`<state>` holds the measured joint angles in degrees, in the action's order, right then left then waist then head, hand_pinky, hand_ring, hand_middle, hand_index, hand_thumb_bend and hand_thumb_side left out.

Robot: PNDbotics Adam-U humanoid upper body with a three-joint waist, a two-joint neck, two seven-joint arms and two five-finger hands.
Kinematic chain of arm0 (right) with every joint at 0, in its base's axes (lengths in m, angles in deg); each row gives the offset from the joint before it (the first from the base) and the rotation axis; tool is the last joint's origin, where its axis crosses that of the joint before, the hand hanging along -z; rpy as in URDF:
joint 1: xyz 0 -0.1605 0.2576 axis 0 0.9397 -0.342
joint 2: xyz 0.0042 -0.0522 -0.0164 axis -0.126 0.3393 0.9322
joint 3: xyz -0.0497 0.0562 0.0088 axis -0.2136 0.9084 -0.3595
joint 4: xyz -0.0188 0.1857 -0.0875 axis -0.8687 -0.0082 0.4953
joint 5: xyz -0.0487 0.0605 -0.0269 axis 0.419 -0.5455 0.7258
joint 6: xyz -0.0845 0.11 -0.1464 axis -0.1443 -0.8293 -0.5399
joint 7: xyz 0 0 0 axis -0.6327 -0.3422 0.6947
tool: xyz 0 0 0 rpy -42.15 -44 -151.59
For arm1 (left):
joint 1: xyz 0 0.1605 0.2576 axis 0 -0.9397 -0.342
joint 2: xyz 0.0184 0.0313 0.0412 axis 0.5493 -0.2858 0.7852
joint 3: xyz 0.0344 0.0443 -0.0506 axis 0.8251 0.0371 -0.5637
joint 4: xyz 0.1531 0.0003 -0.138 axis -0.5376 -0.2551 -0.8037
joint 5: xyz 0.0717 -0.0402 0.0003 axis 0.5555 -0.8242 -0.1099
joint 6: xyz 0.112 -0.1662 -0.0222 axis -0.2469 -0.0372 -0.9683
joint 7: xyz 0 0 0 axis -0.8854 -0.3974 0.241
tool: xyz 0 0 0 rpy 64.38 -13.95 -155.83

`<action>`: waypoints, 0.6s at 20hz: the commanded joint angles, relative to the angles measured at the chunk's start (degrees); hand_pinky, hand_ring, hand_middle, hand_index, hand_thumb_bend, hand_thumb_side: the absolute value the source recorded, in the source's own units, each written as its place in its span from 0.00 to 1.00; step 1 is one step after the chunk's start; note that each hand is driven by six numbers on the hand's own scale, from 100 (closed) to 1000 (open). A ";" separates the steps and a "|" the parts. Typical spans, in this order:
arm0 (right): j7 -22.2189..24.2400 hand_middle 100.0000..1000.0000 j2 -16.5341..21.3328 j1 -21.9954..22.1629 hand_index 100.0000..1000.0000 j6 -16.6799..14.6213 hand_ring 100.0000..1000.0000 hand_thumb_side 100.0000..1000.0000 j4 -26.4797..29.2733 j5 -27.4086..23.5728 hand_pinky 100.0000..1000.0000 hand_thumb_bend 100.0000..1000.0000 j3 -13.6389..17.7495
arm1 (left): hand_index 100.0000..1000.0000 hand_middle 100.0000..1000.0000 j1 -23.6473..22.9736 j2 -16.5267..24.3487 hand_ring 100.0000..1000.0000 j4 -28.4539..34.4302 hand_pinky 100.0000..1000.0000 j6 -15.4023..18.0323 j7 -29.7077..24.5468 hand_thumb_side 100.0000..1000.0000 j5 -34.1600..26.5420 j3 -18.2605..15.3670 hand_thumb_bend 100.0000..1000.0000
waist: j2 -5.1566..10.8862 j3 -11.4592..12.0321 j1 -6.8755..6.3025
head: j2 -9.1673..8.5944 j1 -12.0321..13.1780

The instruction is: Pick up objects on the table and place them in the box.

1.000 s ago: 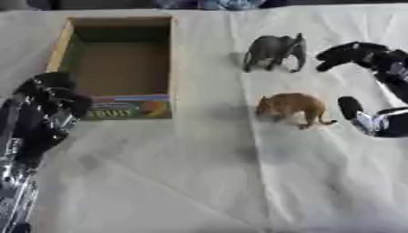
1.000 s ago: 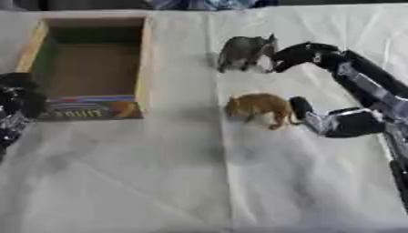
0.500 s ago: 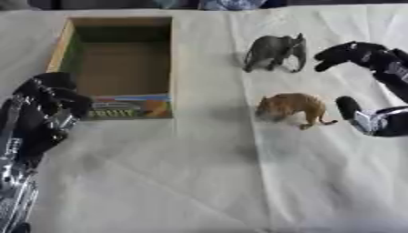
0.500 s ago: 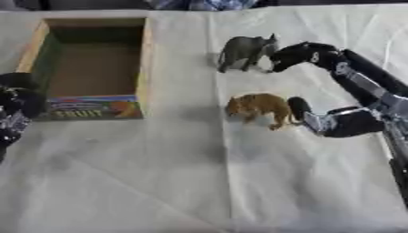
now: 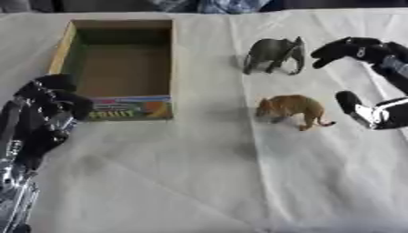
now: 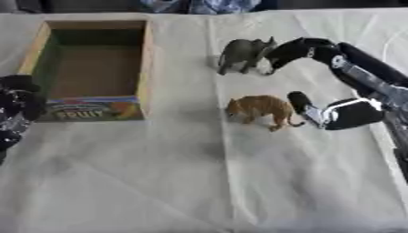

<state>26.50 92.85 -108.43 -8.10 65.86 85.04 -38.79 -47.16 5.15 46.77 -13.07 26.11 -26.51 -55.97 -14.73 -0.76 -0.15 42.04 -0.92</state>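
Grey elephant (image 5: 273, 53) and orange tiger (image 5: 291, 108) await pickup; spread right hand (image 6: 339, 86) must close, box (image 5: 63, 50) empty.

- tabletop (image 5: 199, 182): covered in a pale, off-white cloth with soft creases and fold lines; the near half is bare cloth.
- box (image 5: 65, 50): open cardboard box on the left side, long axis running away from the camera, green inner walls, brown floor, a colourful printed panel on its near end.
- grey elephant (image 5: 274, 53): toy standing upright on the cloth, far right of the box.
- brown animal (image 5: 291, 108): toy standing upright, nearer than the elephant and apart from it.
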 commanded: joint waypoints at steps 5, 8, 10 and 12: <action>4.08 0.82 3.65 -4.06 0.92 -4.04 0.75 0.47 -3.75 0.09 0.85 0.00 -3.32 | 0.68 0.53 -0.01 1.01 0.53 0.48 0.47 0.07 -0.40 0.34 0.22 0.17 0.75 | 1.22 0.13 0.31 | 0.54 -0.16; 4.53 0.82 3.65 -5.48 0.92 -4.72 0.74 0.51 -5.37 1.24 0.85 0.00 -4.79 | 0.68 0.53 -0.09 1.00 0.53 0.47 0.47 0.05 -0.38 0.34 0.21 0.13 0.75 | 1.30 0.16 0.24 | 0.66 -0.51; 4.96 0.82 3.42 -6.21 0.92 -5.16 0.75 0.54 -6.40 1.97 0.85 0.00 -5.63 | 0.68 0.53 -0.11 0.98 0.53 0.45 0.47 0.04 -0.51 0.34 0.21 0.23 0.75 | 1.32 0.12 0.19 | 0.67 -0.72; 5.55 0.82 3.11 -7.05 0.92 -5.69 0.75 0.56 -7.49 2.88 0.85 0.00 -6.57 | 0.68 0.53 -0.13 0.93 0.53 0.40 0.47 0.01 -0.61 0.34 0.23 0.27 0.75 | 1.29 0.11 0.15 | 0.63 -1.01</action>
<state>26.51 94.63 -114.46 -8.09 58.59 87.26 -45.28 -47.56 5.17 46.69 -13.12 25.74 -26.51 -55.70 -14.48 -0.67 0.04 42.29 -1.68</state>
